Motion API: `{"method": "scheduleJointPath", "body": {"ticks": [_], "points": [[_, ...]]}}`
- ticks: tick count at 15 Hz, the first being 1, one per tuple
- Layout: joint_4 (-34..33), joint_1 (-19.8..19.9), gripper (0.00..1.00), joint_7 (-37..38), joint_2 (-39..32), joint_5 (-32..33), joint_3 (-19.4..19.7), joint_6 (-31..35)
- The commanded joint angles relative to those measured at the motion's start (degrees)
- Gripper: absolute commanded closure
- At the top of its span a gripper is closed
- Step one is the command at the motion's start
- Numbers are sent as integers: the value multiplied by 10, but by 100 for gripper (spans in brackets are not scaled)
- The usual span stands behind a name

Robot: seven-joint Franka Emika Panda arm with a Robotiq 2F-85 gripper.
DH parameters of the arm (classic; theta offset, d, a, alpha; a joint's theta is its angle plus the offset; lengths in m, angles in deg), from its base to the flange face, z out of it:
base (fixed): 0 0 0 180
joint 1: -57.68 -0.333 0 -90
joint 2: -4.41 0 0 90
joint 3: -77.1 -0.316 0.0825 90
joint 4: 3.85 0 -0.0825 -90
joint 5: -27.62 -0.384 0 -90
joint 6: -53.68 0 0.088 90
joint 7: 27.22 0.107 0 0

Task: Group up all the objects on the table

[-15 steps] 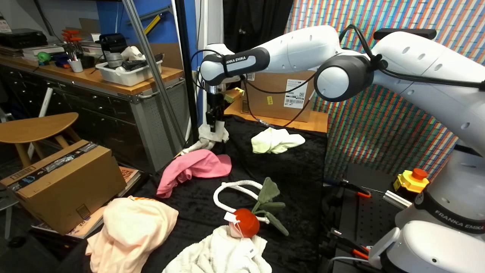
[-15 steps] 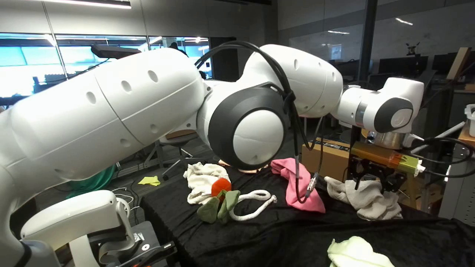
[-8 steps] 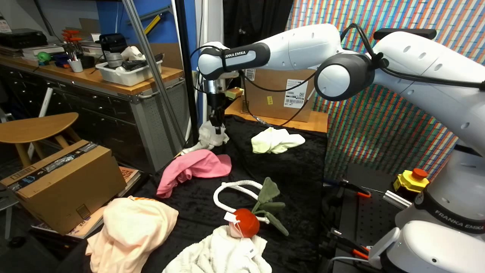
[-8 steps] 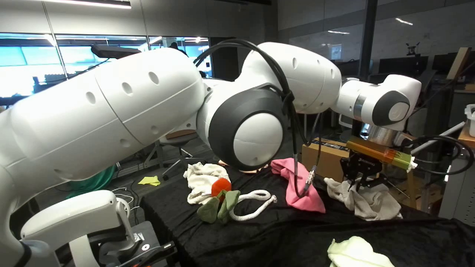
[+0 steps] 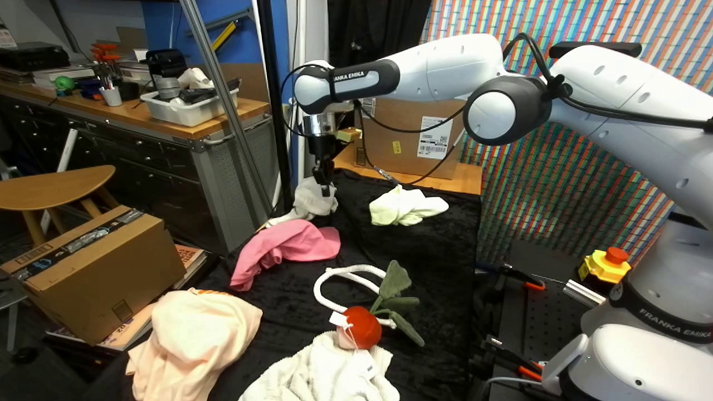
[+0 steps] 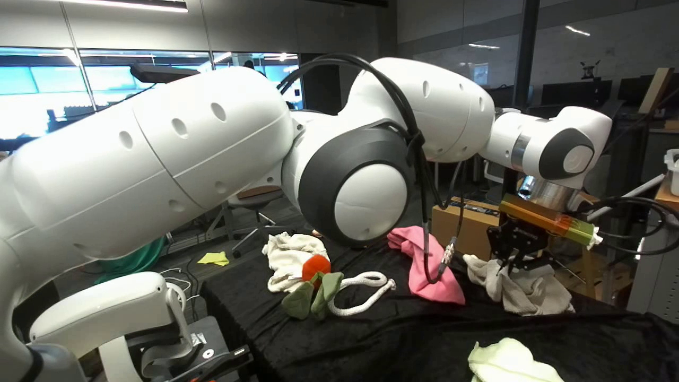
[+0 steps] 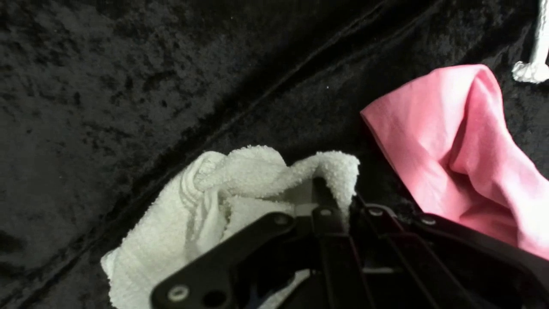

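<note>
1. Jaws: drawn together, a fold of the white cloth point(image 7: 158, 227) pinched between them; the rest of that cloth lies on the black surface point(image 5: 440, 250), near the pink cloth point(image 5: 295, 242).
2. Completed, in part: the red-and-green toy point(image 5: 365, 327) lies against the cream towel point(image 5: 317, 373), with the white cord loop point(image 5: 318, 289) just beside it, forming one cluster.
3. Outstanding: the pink cloth lies between that cluster and the white cloth; the peach-cream cloth point(image 5: 195, 340) and the yellow-green cloth point(image 5: 406, 207) each lie apart. Progress is judged partial, and the white cloth appears to be the next item for transfer.
4. Surroundings: a cardboard box point(image 5: 100, 273) stands near the peach-cream cloth; a metal post point(image 5: 223, 100) rises near the white cloth.
5. Obstructions: in an exterior view, a black cable point(image 6: 418, 148) hangs in front of the pink cloth, contact not determinable, and the elbow joint point(image 6: 371, 201) hides most of the peach-cream cloth. A low sweep risks a snag.
</note>
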Motion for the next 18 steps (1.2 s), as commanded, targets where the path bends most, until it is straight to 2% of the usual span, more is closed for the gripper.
{"method": "scheduleJointPath", "body": {"ticks": [1,5,8,13,18], "points": [[19,12,93,-32,41,-8,-13,-28],[65,19,92,-67,103,-8,-24,-39],[117,26,92,-122,160,-10,-42,-70],[247,23,92,-181,263,-2,-62,-82],[377,18,92,-185,364,-5,-80,-55]]}}
